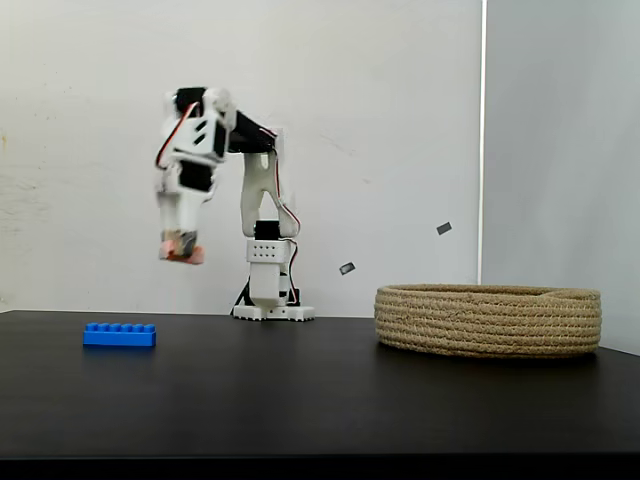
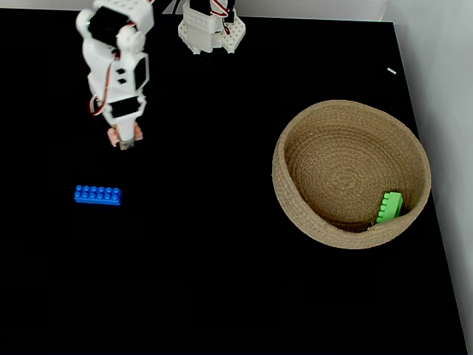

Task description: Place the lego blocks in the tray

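The claw (image 1: 182, 248), raised above the desk and closed on the small orange-pink studded brick (image 1: 184, 251), hangs well left of the coiled tan rope basket (image 1: 488, 320) in both fixed views.

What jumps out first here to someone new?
The arm's fingers hang in the air at left, shut on an orange-pink brick. A blue brick lies alone on the black table, and the rope basket at right holds a green brick.
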You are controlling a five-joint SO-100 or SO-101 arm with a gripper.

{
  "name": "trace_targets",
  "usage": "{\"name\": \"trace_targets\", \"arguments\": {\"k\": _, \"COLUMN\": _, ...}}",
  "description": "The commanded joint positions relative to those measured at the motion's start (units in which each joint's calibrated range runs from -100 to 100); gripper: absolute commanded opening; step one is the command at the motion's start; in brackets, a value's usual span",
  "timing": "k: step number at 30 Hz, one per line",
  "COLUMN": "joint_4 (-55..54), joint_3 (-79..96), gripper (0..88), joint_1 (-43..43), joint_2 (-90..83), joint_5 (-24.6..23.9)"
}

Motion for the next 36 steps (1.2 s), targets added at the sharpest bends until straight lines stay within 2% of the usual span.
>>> {"name": "trace_targets", "arguments": {"k": 1, "joint_4": -0.4, "joint_3": -3.7, "gripper": 0.0, "joint_1": -15.4, "joint_2": -13.7, "joint_5": 0.2}}
{"name": "trace_targets", "arguments": {"k": 6, "joint_4": -6.8, "joint_3": 1.6, "gripper": 0.0, "joint_1": -32.3, "joint_2": -17.4, "joint_5": -1.1}}
{"name": "trace_targets", "arguments": {"k": 12, "joint_4": -15.2, "joint_3": 9.6, "gripper": 0.1, "joint_1": -44.5, "joint_2": -17.4, "joint_5": -1.6}}
{"name": "trace_targets", "arguments": {"k": 13, "joint_4": -16.1, "joint_3": 11.0, "gripper": 4.1, "joint_1": -45.8, "joint_2": -17.2, "joint_5": -1.6}}
{"name": "trace_targets", "arguments": {"k": 15, "joint_4": -16.3, "joint_3": 13.3, "gripper": 23.5, "joint_1": -47.4, "joint_2": -17.2, "joint_5": -0.9}}
{"name": "trace_targets", "arguments": {"k": 16, "joint_4": -16.3, "joint_3": 14.4, "gripper": 28.5, "joint_1": -47.9, "joint_2": -17.2, "joint_5": -0.7}}
{"name": "trace_targets", "arguments": {"k": 18, "joint_4": -15.6, "joint_3": 15.4, "gripper": 32.5, "joint_1": -48.0, "joint_2": -17.4, "joint_5": -0.7}}
{"name": "trace_targets", "arguments": {"k": 25, "joint_4": -10.3, "joint_3": 13.8, "gripper": 36.4, "joint_1": -39.1, "joint_2": -20.3, "joint_5": -1.3}}
{"name": "trace_targets", "arguments": {"k": 29, "joint_4": -7.6, "joint_3": 10.0, "gripper": 35.0, "joint_1": -25.8, "joint_2": -19.6, "joint_5": -4.2}}
{"name": "trace_targets", "arguments": {"k": 33, "joint_4": -7.6, "joint_3": 9.4, "gripper": 35.1, "joint_1": -9.9, "joint_2": -13.6, "joint_5": -4.8}}
{"name": "trace_targets", "arguments": {"k": 36, "joint_4": -9.6, "joint_3": 8.8, "gripper": 34.0, "joint_1": -2.1, "joint_2": -7.2, "joint_5": -5.2}}
